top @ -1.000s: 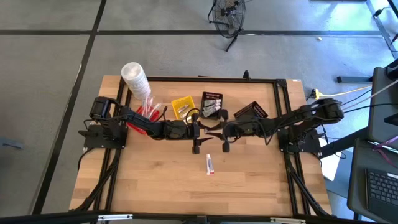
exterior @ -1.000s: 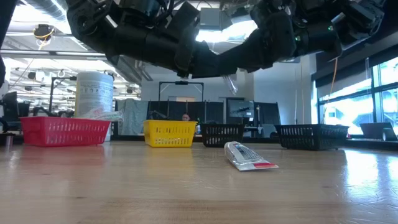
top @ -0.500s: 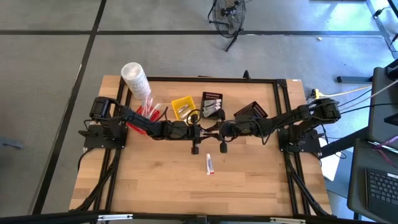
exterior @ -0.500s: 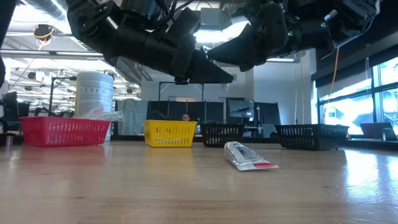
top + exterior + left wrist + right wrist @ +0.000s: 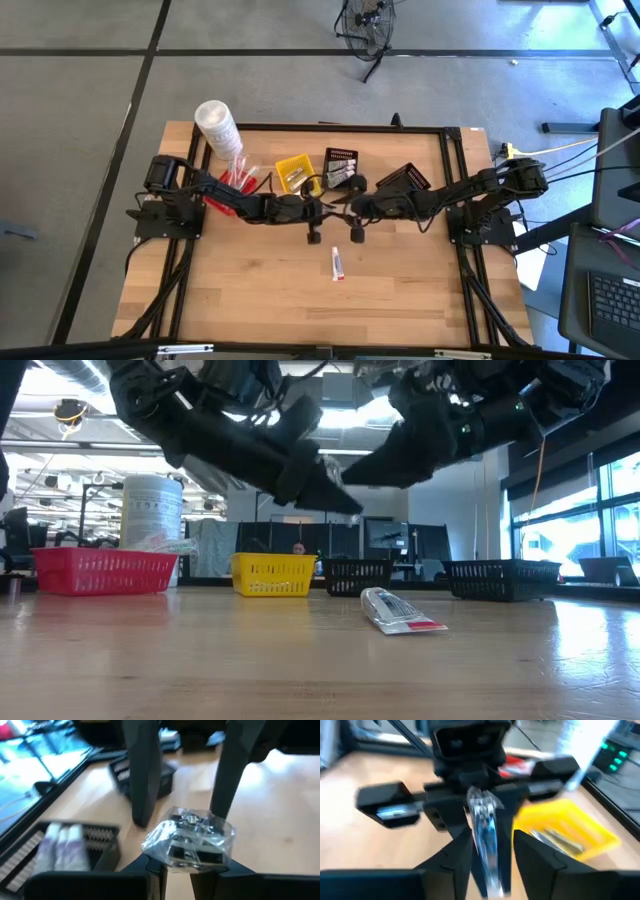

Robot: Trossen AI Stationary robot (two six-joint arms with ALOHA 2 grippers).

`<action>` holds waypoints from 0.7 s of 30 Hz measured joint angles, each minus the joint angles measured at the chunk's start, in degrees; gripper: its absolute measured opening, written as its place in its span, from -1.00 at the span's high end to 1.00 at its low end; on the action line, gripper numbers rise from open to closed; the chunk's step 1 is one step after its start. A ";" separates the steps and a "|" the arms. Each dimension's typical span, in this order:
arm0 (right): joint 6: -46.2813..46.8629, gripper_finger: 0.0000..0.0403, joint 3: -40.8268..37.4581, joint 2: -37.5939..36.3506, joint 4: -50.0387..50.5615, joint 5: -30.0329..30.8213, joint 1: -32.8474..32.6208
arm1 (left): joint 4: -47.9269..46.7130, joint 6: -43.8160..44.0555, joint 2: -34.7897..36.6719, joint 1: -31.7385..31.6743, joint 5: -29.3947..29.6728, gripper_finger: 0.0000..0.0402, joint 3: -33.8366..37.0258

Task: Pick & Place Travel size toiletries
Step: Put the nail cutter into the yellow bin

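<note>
A small clear-wrapped toiletry packet [image 5: 187,837] hangs above the table's middle, with my left gripper [image 5: 325,207] shut on it. My right gripper [image 5: 347,207] faces it from the table's right and is open. Its two fingers [image 5: 142,780] stand on either side of the packet's far end [image 5: 485,827]. A white mini tube [image 5: 337,263] lies flat on the wood nearer the front edge; the low view shows the tube [image 5: 400,612] below both arms. My left gripper pinches the packet's near end [image 5: 180,857] between its two fingers, and the rest of the packet sticks out past them. The fingers come from the table's left, slanting a little downward. The packet is lifted clear of the table. My right gripper: I cannot tell whether either finger touches the wrap.
Along the far side stand a red basket [image 5: 238,180], a yellow basket [image 5: 293,172] and two black baskets [image 5: 340,165] [image 5: 405,180], some with small items inside. A big white tub [image 5: 217,125] stands at the far left corner. Bare wood stretches toward the near edge.
My left gripper has shut on the clear-wrapped packet, which my right gripper had been holding. My right gripper has opened around it. Both grippers have tipped their fingers somewhat downward and now stand closer together. The packet stays lifted above the table.
</note>
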State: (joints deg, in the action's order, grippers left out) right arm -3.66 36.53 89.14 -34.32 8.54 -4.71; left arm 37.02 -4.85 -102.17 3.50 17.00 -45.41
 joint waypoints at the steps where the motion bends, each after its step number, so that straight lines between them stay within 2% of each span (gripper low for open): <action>1: 0.00 0.24 0.00 0.00 0.94 1.53 0.01 | -1.05 0.56 0.00 -0.17 1.22 0.75 0.00; 7: -0.22 0.05 0.00 0.00 6.37 10.67 0.02 | -10.53 2.70 3.47 -1.38 10.17 0.75 0.02; 12: -0.17 -0.04 0.00 0.00 9.54 13.06 0.02 | -22.38 7.35 10.38 -2.73 18.80 0.75 0.02; 16: -0.15 -0.07 0.00 0.00 9.52 11.97 0.02 | -32.92 12.20 15.35 -5.83 19.18 0.74 0.02; 21: -0.13 -0.02 0.00 0.00 9.52 8.23 0.02 | -39.94 13.81 16.54 -11.16 16.23 0.74 0.02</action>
State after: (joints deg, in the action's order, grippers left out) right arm -3.79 36.53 89.14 -24.80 16.77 -4.69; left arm -2.93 8.96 -85.63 -7.67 33.23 -45.39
